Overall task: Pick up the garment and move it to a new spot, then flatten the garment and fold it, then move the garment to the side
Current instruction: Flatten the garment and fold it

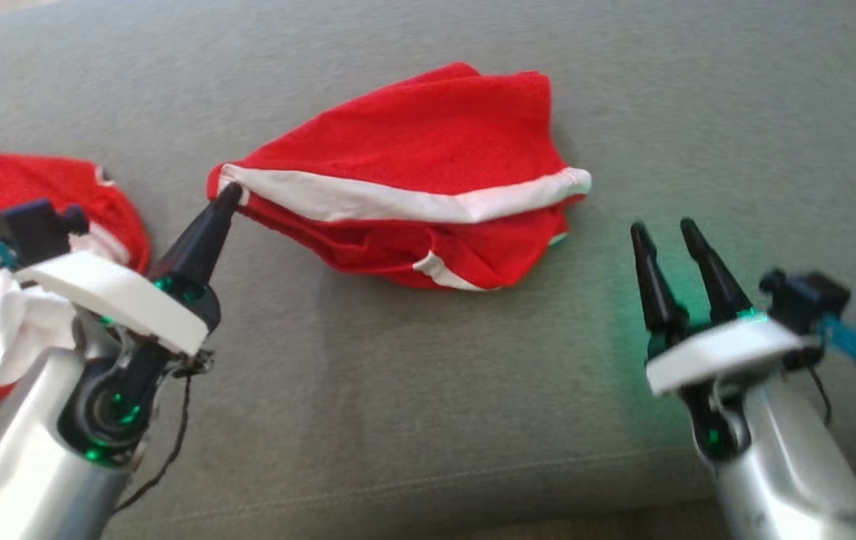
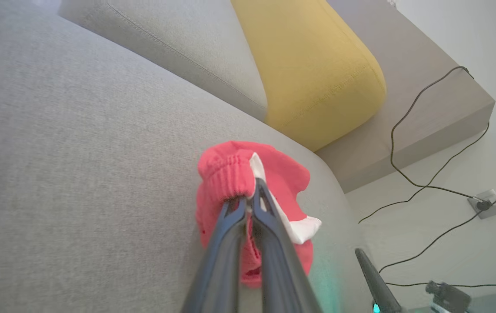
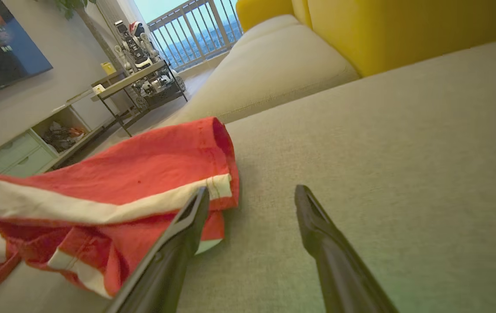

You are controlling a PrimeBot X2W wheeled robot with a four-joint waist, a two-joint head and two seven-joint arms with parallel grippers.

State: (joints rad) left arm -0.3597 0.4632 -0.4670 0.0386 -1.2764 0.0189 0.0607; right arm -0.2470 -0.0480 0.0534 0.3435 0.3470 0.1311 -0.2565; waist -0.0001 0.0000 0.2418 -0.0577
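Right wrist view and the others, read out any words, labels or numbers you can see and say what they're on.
Nothing can be read.
Screen: reddish marks at its top, too blurred to read.
Red garment: white stripes, no lettering visible.

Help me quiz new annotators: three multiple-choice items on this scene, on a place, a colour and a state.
1. Where does the left gripper grip the red garment? A. its end on the robot's left B. its right end C. its middle
2. What colour is the cushion beyond the grey sofa seat? A. blue B. yellow C. black
3. How is the right gripper? A. shut on cloth B. shut, empty C. open, holding nothing
Answers: 1 A, it pinches that corner; 2 B, yellow in the left wrist view; 3 C, jaws apart, nothing between.
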